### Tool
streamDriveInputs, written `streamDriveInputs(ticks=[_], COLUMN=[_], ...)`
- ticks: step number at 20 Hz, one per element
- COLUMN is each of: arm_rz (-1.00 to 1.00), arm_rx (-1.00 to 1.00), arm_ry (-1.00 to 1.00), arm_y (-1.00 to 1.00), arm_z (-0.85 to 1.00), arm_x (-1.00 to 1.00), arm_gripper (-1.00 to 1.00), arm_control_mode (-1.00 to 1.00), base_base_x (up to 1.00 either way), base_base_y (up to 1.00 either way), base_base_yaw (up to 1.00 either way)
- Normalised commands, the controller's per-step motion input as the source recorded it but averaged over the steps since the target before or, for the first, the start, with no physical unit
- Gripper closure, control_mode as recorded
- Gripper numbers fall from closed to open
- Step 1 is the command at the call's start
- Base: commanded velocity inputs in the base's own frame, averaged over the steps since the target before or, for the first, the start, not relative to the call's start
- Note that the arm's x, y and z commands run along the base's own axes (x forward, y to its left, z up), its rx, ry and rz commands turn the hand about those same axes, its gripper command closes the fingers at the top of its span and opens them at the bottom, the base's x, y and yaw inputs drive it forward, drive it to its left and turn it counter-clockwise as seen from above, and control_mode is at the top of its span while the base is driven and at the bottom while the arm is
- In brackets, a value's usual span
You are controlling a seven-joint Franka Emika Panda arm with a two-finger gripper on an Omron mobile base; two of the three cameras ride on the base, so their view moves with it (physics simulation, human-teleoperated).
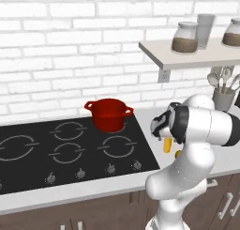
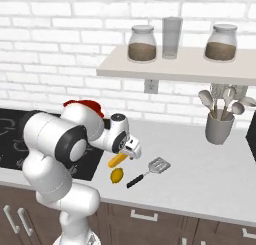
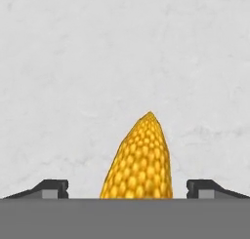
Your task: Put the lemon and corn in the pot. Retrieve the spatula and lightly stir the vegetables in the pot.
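**Open jaws straddle the corn on the counter**

From the left base view, we see the red pot [image 1: 108, 114] at the centre of the frame, sitting on a rear burner of the black cooktop [image 1: 70, 149], with nothing visible inside it from this angle. Our own arm blocks most of the right side; a sliver of the corn [image 1: 167, 145] peeks out yellow beneath the wrist at centre right. On the shelf [image 1: 187, 55] at upper right stand jars, with a utensil crock [image 1: 223, 98] below it.

From the right base view, the gripper [image 2: 127, 151] hangs low over the grey counter [image 2: 200, 174] at centre frame, pointing down at the corn [image 2: 117, 160], which lies slanted just under it. The lemon [image 2: 117, 175] rests just beside the cob, toward the bottom of the frame. The spatula [image 2: 149, 171] lies to their right, slotted head toward the upper right. The pot [image 2: 86, 107] shows as a red rim behind our arm at upper left. We judge the three items are grouped here so each can be picked in turn.

In the hand view, the corn [image 3: 139, 160] rises from the bottom centre, its tapered tip pointing up the frame. The fingertips [image 3: 49, 188] stand wide at the lower corners, well clear of the cob on both sides, so we hold nothing yet. The jaws are centred on it, which we read as lining up for a grasp across its width.
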Motion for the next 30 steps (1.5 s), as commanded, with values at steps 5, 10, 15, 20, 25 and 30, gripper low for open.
streamDriveInputs(ticks=[5,10,15,20,25,30], arm_rz=[0.00,0.00,0.00,0.00,0.02,0.12], arm_rx=[0.00,0.00,0.00,0.00,0.00,0.00], arm_ry=[-0.02,-0.10,-0.17,-0.22,-0.17,-0.03], arm_y=[0.00,0.00,0.13,0.28,0.43,0.67], arm_z=[-0.08,0.04,0.74,1.00,1.00,1.00], arm_x=[0.02,-0.13,-0.27,-0.16,0.00,0.00], arm_gripper=[1.00,1.00,1.00,1.00,1.00,1.00], arm_control_mode=[-1.00,-1.00,-1.00,-1.00,-1.00,-1.00], base_base_x=[0.00,0.00,0.00,0.00,0.00,0.00], base_base_y=[0.00,0.00,0.00,0.00,0.00,0.00], base_base_yaw=[0.00,0.00,0.00,0.00,0.00,0.00])
